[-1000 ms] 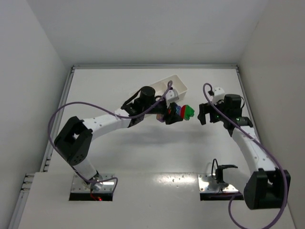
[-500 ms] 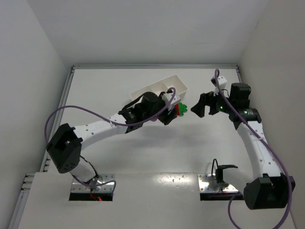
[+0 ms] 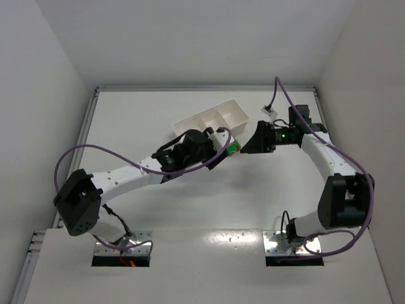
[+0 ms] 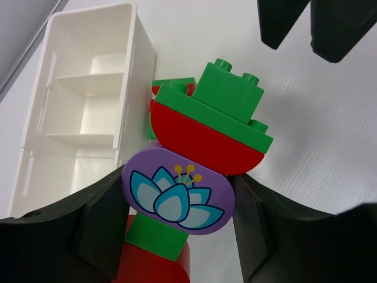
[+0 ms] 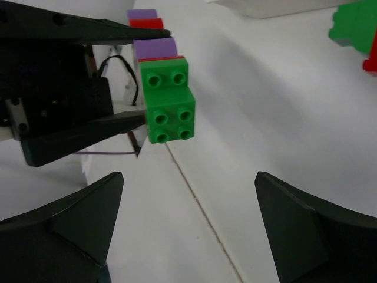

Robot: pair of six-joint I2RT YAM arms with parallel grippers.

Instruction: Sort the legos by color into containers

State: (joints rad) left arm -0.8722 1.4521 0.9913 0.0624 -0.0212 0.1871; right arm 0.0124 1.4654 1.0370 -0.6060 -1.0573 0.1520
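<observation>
My left gripper (image 4: 179, 206) is shut on a multicolour lego stack (image 4: 203, 138) and grips its purple lotus-print brick (image 4: 177, 191). Red and green bricks stick out past the fingertips. In the top view the left gripper (image 3: 226, 147) holds the stack (image 3: 233, 148) just off the near right corner of the white tray (image 3: 212, 117). My right gripper (image 3: 252, 143) is open and empty and faces the stack's green end (image 5: 169, 109) from the right, a short gap away. The right gripper (image 5: 188, 230) shows its jaws wide apart. The tray's compartments (image 4: 88, 112) look empty.
A second green and red lego piece (image 5: 356, 35) lies on the table by the tray's end wall; it also shows in the left wrist view (image 4: 171, 86). The right gripper's fingertips (image 4: 283, 23) hang just short of the held stack. White walls enclose the table.
The left arm has stretched lower and carried the stack slightly left toward the tray corner. The right arm has moved left and turned its open gripper to face the stack.
</observation>
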